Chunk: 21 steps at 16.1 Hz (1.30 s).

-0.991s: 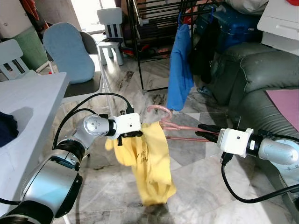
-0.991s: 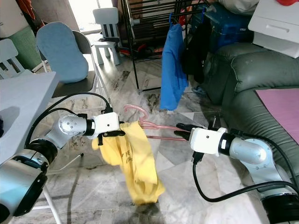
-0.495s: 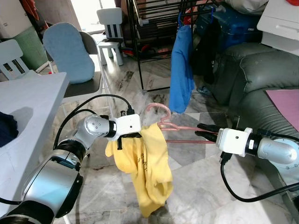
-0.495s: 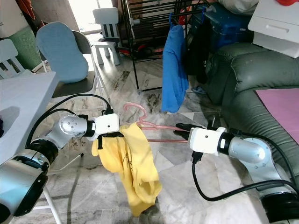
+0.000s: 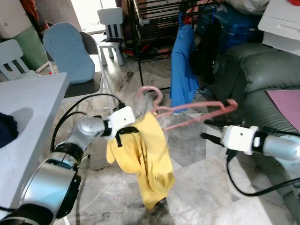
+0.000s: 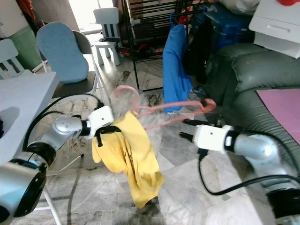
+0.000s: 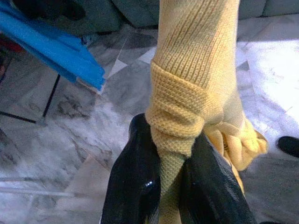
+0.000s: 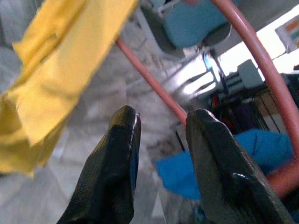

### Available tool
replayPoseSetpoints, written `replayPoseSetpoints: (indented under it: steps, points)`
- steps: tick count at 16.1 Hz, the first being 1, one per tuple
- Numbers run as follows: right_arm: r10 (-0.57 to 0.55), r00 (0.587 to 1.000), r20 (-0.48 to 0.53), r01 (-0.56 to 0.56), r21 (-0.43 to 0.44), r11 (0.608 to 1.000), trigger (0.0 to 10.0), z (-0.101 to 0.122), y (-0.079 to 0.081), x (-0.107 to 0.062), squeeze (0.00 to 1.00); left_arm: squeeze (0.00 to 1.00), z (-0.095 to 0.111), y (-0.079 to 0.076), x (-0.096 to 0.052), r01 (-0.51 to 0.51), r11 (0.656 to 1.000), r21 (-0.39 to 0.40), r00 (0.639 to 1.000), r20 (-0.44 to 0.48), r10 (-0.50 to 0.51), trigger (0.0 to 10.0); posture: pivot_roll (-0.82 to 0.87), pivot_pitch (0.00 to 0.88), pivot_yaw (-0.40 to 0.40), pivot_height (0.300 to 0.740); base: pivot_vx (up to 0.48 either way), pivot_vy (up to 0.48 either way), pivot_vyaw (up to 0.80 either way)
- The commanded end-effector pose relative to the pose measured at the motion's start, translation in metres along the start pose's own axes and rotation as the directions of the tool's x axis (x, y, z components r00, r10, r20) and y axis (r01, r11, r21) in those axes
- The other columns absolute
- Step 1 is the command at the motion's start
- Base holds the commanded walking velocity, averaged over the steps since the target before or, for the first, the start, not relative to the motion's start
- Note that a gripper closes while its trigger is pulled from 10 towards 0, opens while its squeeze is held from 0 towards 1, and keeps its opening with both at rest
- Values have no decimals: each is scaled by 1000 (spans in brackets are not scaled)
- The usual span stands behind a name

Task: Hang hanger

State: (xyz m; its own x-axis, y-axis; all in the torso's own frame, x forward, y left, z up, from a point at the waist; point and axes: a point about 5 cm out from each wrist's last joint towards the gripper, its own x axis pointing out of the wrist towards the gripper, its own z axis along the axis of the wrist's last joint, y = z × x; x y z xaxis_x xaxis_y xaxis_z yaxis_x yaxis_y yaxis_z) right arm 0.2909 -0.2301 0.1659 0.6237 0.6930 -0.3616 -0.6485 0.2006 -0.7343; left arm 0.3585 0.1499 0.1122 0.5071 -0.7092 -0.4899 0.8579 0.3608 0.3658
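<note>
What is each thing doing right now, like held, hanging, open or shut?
yellow garment: pinched at its top, hanging down, half on the hanger.
pink hanger: tilted in the air, free of the right gripper.
left gripper: shut on the yellow garment.
right gripper: open, hanger bar just beyond its fingers.
blue garment: hanging on the black rack.

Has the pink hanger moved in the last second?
Yes. The pink hanger has swung up; its far end now sits level with the blue garment's hem, free of the right claw.
</note>
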Motion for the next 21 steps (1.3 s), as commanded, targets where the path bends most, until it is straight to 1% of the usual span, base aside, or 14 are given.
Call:
replayPoseSetpoints:
  steps: [1,3,5,7,9,10,12,14,15,16,17,18,19,21]
  points:
    - [-27,1000,-12,26,-39,999,10000,2,-12,-3,1000,0,-7,4,-9,-41,999,-32,999,1,41,0,-263,0,112,740,0,0,0]
    - [-61,998,-28,60,-52,997,10000,0,-19,-6,1000,0,-11,4,-10,-81,995,-49,997,6,82,0,-262,0,105,740,0,0,0]
    - [-85,996,-11,85,-31,996,10000,2,-18,-4,1000,0,-8,7,-12,-132,991,-28,991,21,133,0,-258,0,96,740,0,0,0]
    - [-112,993,30,111,38,993,10000,6,-8,3,1000,0,-4,19,-17,-247,969,-20,968,41,248,0,-252,0,100,740,0,0,0]
    - [-124,991,53,118,107,987,10000,7,6,8,1000,0,-4,26,-22,-342,937,-65,937,56,346,0,-251,0,113,740,0,0,0]
    - [-126,991,54,119,115,986,10000,8,8,9,1000,0,-4,27,-23,-351,933,-75,933,58,355,0,-251,0,113,740,0,0,0]
    - [-179,982,55,163,215,963,10000,6,21,15,1000,0,-10,24,-22,-399,904,-153,909,62,412,0,-260,0,127,740,0,0,0]
    - [-267,964,-4,250,366,896,10000,-5,30,23,1000,0,-11,19,-18,-430,856,-287,875,102,474,0,-256,0,123,740,0,0,0]
    - [-281,959,-28,268,404,875,10000,-8,32,25,1000,0,-11,17,-16,-428,845,-320,868,114,483,0,-254,0,121,740,0,0,0]
    - [-312,946,-93,317,481,818,10000,-15,38,32,1000,0,-9,12,-12,-407,838,-364,859,158,486,0,-248,0,115,740,0,0,0]
    - [-317,933,-169,354,591,725,10000,-23,46,42,0,0,-5,5,-7,-373,844,-385,853,215,475,0,-237,0,103,740,0,0,0]
    - [-315,932,-176,355,609,709,10000,-24,47,44,0,0,-4,4,-6,-365,848,-384,853,227,470,0,-237,0,103,740,0,0,0]
    - [-327,920,-217,387,638,666,10000,-27,47,51,0,0,2,-1,-1,-322,875,-361,862,270,429,0,-227,0,94,740,0,0,0]
    - [-344,895,-284,444,632,635,10000,-29,43,60,0,0,7,-8,1,-241,934,-262,897,308,318,0,-219,0,93,740,0,0,0]
